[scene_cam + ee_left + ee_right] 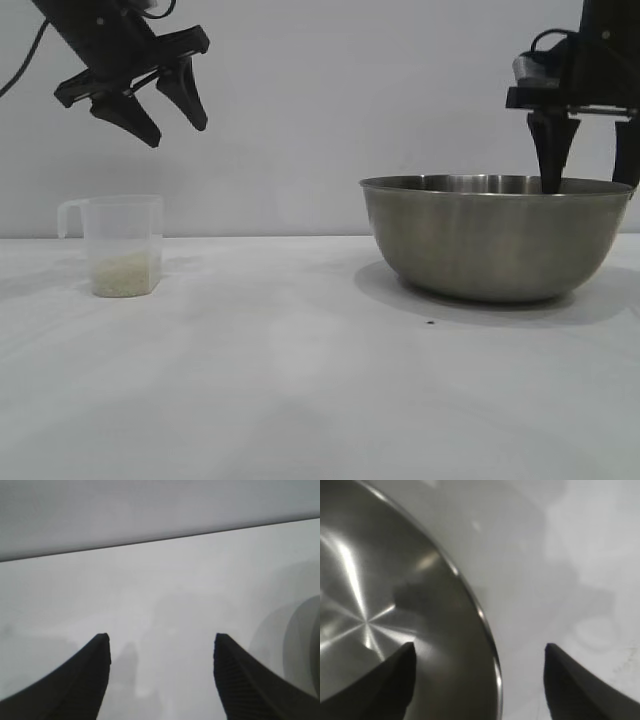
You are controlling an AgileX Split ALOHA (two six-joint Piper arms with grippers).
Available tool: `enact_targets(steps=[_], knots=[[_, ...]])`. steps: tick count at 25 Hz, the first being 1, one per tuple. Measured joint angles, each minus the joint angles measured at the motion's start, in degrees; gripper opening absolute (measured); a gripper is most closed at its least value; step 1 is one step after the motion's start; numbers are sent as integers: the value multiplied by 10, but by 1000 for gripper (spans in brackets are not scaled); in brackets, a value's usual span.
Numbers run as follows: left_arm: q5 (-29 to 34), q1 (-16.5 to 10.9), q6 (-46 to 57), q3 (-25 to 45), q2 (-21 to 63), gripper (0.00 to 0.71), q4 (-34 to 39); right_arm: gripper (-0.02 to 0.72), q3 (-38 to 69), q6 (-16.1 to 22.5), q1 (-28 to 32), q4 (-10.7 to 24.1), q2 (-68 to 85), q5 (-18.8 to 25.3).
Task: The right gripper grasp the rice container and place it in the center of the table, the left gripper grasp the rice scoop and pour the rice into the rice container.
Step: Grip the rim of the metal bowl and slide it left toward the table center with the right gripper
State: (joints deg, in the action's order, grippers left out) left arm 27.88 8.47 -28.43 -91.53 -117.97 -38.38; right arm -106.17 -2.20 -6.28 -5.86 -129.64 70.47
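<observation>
My right gripper (552,170) is down at the far right part of the rice container (495,240), fingers spread wide with the thin rim running between them: in the right wrist view one finger hangs over the brushed steel inside, the other over bare table (580,555) outside. Nothing is clamped yet, so I judge this to be the opening step, the grasp of the bowl before it goes to the middle.

The rice container stands upright on the right side of the table (300,380), well apart from the rice scoop (122,245), which stands upright on the left with its loop handle turned to the left and a shallow layer of rice (125,275) in its bottom.

My left gripper (165,118) hangs in the air above the scoop, open and holding nothing; from its own wrist camera I see only the two spread fingers (85,680) over white table (the scoop itself does not show there).

Next, I think, the right fingers must close squarely on the rim, one inside and one outside, then carry or slide the bowl leftward toward the centre. A thin steel rim may slip or tilt in a pinch, so the grip should be firm and the move slow. The left waits until the bowl is set down.
</observation>
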Motion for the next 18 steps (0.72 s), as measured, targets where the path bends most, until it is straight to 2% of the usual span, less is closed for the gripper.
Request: enact_targets(steps=[2, 4, 7, 9, 11, 12, 14, 15, 18], knots=[[0, 0, 0, 0, 0, 401, 0, 415, 0, 0, 0, 1, -7, -1], [0, 0, 0, 0, 0, 401, 1, 327, 0, 0, 0, 4, -11, -1], [0, 0, 0, 0, 0, 401, 3, 146, 0, 1, 0, 11, -12, -1], [0, 0, 0, 0, 0, 401, 3, 72, 0, 0, 0, 6, -12, 1], [0, 0, 0, 0, 0, 401, 3, 83, 0, 0, 0, 2, -8, 1], [0, 0, 0, 0, 0, 401, 3, 41, 0, 0, 0, 1, -8, 1], [0, 0, 0, 0, 0, 401, 3, 52, 0, 0, 1, -9, -7, 1], [0, 0, 0, 0, 0, 401, 3, 0, 0, -3, 1, -15, -7, 1], [0, 0, 0, 0, 0, 401, 3, 0, 0, -18, 1, -47, -7, -1]])
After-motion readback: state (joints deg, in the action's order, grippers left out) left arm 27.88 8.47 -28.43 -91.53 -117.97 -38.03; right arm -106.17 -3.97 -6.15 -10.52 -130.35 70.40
